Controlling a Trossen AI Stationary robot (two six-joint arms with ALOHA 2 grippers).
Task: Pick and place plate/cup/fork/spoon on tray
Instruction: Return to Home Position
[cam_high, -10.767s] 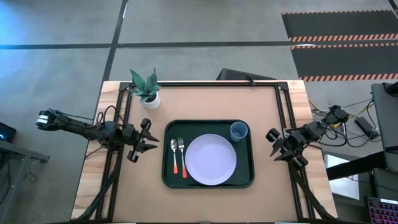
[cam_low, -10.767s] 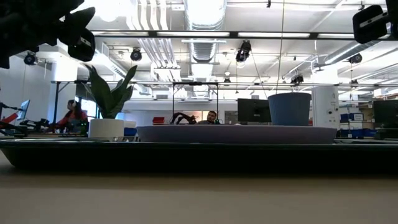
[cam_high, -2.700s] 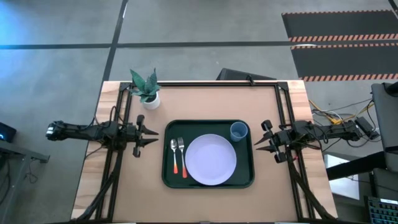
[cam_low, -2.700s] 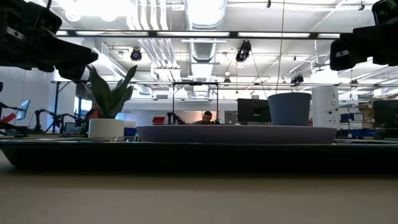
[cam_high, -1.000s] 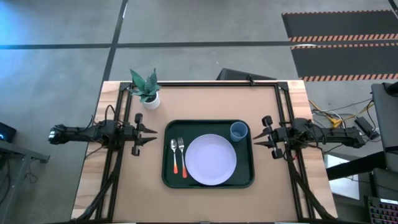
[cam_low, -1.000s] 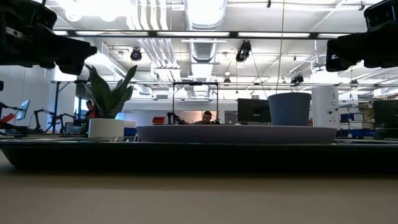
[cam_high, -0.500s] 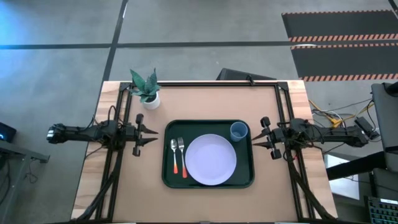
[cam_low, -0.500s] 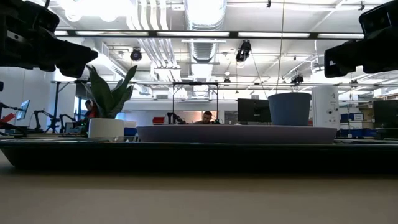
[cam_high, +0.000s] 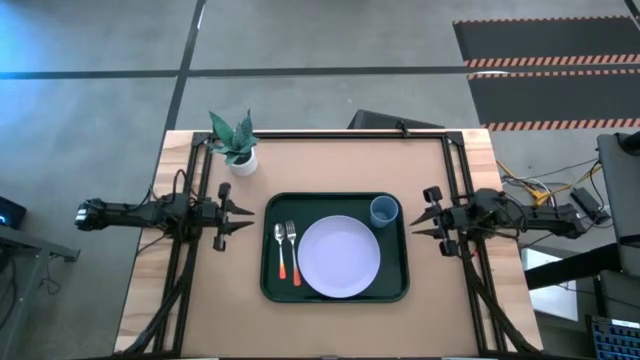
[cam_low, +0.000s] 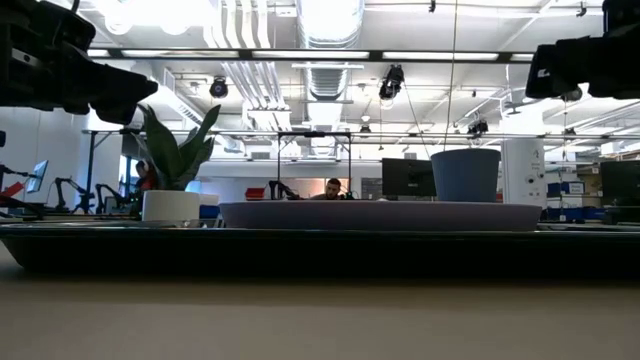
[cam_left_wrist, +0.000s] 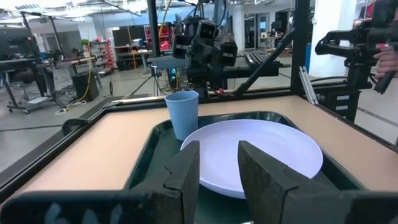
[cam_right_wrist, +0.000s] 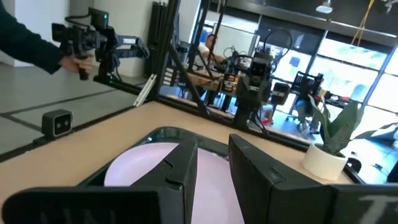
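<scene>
The dark green tray (cam_high: 270, 290) lies at the table's middle. On it lie the lavender plate (cam_high: 339, 257), the blue cup (cam_high: 384, 211) at the tray's far right corner, and the spoon (cam_high: 280, 248) and fork (cam_high: 293, 248) side by side on its left, red-orange handles toward the near edge. My left gripper (cam_high: 248, 217) hovers open and empty just left of the tray, pointing at it. My right gripper (cam_high: 412, 226) hovers open and empty just right of the tray, pointing at it. The left wrist view shows the cup (cam_left_wrist: 182, 114) and the plate (cam_left_wrist: 261, 149).
A white pot with a green plant (cam_high: 238, 150) stands at the far left of the table. Black frame rails (cam_high: 455, 180) run along the table's left and right sides. A person's hand holding a hand-held gripper device (cam_right_wrist: 93, 37) shows beyond the table.
My right gripper has come down a little and moved slightly toward the tray, still open. The things on the tray have not moved.
</scene>
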